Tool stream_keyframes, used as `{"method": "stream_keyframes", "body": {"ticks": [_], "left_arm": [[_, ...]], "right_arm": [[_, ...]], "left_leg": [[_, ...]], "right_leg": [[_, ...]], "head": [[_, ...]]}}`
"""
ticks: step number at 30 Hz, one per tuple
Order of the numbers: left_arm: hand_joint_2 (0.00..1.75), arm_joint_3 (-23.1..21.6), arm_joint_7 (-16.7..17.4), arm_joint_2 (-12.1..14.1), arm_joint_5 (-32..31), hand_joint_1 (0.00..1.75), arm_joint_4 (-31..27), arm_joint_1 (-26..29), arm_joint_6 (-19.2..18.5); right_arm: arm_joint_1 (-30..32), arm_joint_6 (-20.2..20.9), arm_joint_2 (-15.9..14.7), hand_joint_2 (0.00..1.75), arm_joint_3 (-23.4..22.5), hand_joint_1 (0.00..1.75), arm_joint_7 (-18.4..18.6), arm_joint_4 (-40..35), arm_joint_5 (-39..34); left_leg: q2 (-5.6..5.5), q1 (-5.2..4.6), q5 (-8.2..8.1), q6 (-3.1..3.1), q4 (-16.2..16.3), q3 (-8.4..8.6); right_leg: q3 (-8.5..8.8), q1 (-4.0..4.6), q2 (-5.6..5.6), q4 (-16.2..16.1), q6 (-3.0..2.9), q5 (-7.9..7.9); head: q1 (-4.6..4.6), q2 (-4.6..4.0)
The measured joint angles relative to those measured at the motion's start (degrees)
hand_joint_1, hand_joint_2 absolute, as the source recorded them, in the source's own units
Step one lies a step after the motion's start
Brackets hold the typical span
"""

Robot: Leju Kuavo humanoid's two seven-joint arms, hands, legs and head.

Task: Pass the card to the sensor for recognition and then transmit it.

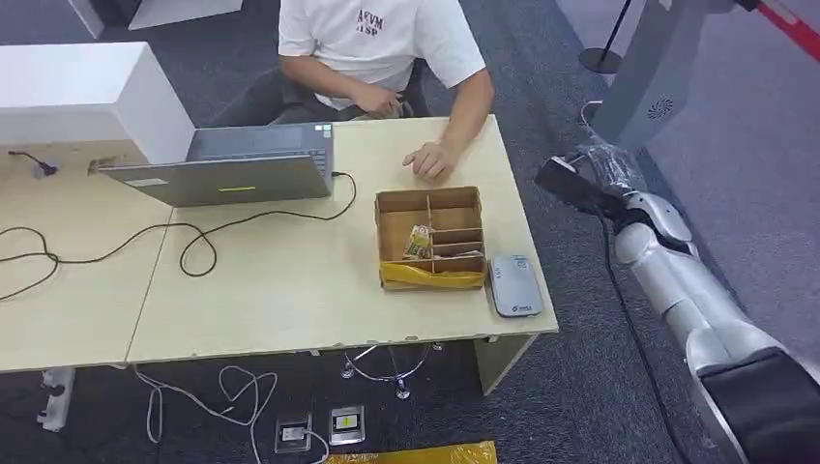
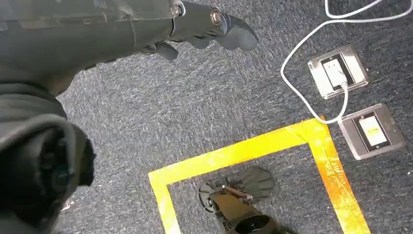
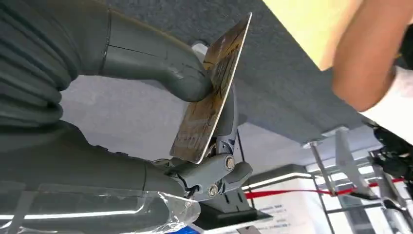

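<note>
Right hand (image 3: 195, 122) pinches the card (image 3: 214, 92) between thumb and fingers, out past the table's (image 1: 290, 290) right edge, flat faces free, likely for presenting to the sensor (image 1: 513, 284) at the front right corner. Left hand (image 2: 204, 27) hangs over the floor, fingers loosely apart, holding nothing.

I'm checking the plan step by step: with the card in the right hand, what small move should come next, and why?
Probably swing the right hand in over the table toward the grey sensor. The card is pinched by the thumb, but the hand hangs out past the table edge, off to the side of the sensor beside the cardboard box.
</note>
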Motion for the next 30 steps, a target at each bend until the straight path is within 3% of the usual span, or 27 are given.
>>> {"method": "stream_keyframes", "body": {"ticks": [6,8,16,30], "left_arm": [[0.0,0.0,0.0,0.0,-0.1,0.0,0.0,0.0,0.0],[0.0,-0.2,0.3,0.0,-0.2,0.0,0.0,0.0,-0.1],[0.0,-0.3,0.4,0.1,-0.1,0.0,0.0,0.0,-0.3],[0.0,-0.3,0.9,0.0,0.0,0.0,0.0,-0.1,-0.1]], "right_arm": [[0.6,0.0,-0.2,1.75,-0.2,1.75,0.4,-0.5,0.0],[6.8,0.0,-1.2,1.75,-2.3,1.75,1.7,-4.9,0.7],[11.2,2.5,-1.3,1.75,-3.3,1.75,2.2,-9.1,3.1],[15.8,4.6,0.0,1.75,-3.7,1.75,2.4,-13.1,6.7]], "left_leg": [[0.0,0.01,0.0,0.0,0.0,0.0],[0.0,0.01,-0.01,-0.01,0.0,0.0],[0.0,0.01,-0.01,-0.02,0.0,0.0],[0.0,0.02,-0.01,-0.02,0.0,-0.01]], "right_leg": [[0.0,0.0,-0.01,0.0,0.0,0.0],[0.0,0.01,0.01,0.0,0.0,0.0],[0.0,0.01,0.0,0.0,0.0,0.0],[0.0,0.01,-0.01,0.0,0.0,0.0]], "head": [[0.0,0.0],[0.0,0.0],[0.0,0.0],[0.0,0.0]]}}
